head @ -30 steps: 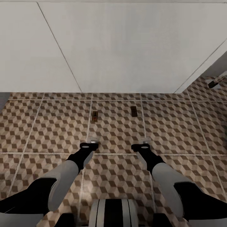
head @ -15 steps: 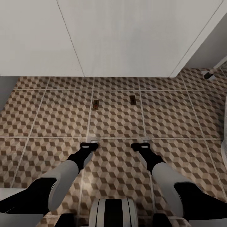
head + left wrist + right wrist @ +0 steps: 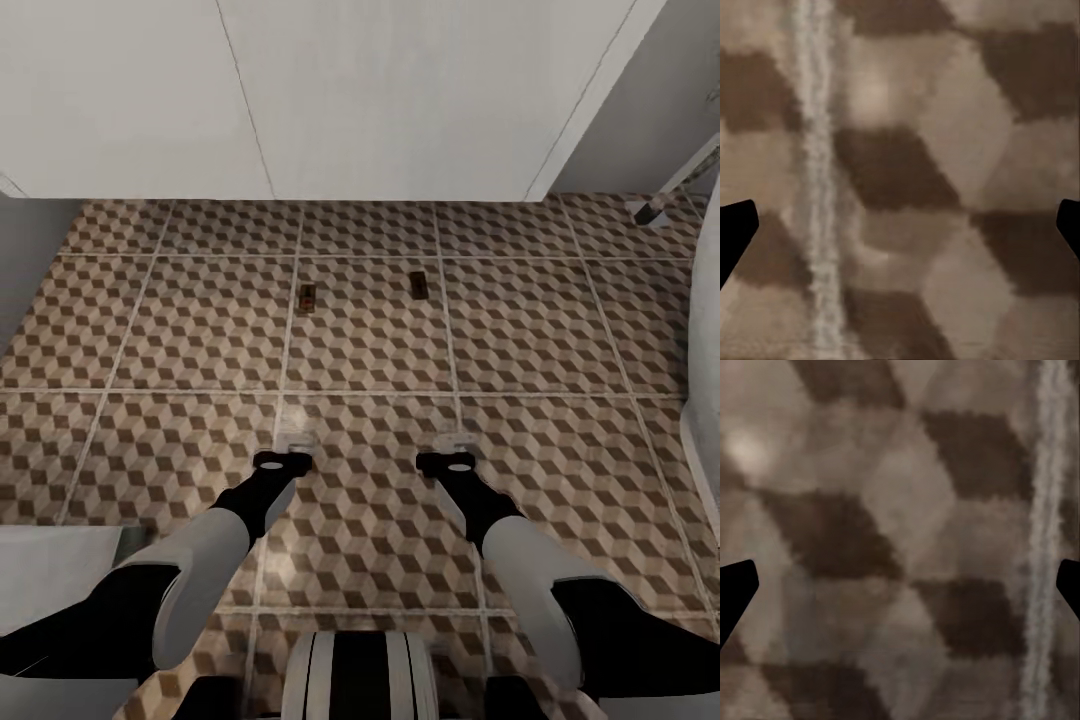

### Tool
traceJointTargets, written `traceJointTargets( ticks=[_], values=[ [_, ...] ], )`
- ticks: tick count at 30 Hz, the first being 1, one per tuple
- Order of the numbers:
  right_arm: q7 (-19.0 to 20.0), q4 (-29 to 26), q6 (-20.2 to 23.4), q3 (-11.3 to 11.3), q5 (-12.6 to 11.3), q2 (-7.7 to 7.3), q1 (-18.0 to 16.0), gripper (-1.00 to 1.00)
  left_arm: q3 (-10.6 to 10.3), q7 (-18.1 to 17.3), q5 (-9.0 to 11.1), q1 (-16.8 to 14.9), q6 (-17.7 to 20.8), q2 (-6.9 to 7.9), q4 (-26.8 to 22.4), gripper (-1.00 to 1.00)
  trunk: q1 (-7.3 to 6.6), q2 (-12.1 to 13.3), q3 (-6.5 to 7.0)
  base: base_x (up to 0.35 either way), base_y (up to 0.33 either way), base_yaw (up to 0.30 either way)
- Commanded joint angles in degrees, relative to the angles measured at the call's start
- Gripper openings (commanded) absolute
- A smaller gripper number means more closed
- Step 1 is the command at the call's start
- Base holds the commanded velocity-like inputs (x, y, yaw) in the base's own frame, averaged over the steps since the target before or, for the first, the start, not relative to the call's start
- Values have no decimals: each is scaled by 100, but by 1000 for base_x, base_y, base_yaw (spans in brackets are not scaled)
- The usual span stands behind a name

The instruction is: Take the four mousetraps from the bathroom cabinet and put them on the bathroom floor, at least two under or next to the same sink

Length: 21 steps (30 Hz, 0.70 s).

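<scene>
Grippers, left and right, are hanging wide and empty over the bathroom floor, where two mousetraps are lying near the white sink unit, two apparently outstanding.

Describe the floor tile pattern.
Brown, beige and white 3-D cubes on the bathroom floor, clearest in head view.
</scene>
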Motion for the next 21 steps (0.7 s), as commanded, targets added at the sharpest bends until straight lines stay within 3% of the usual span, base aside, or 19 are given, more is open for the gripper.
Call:
traceJointTargets(
  ticks=[1, 21],
  values=[
    [-22, -5, 48, 14, 36, 0, 0, 100, 29, 9, -54, 0, 36, -4, -11, 100, -5, -1, -3, -346, 0, 0],
    [-15, 382, 35, 14, 13, -1, 102, 100, 50, 8, 10, 0, -12, -20, 134, 100, -5, -1, -3, -346, 0, 0]
  ],
)
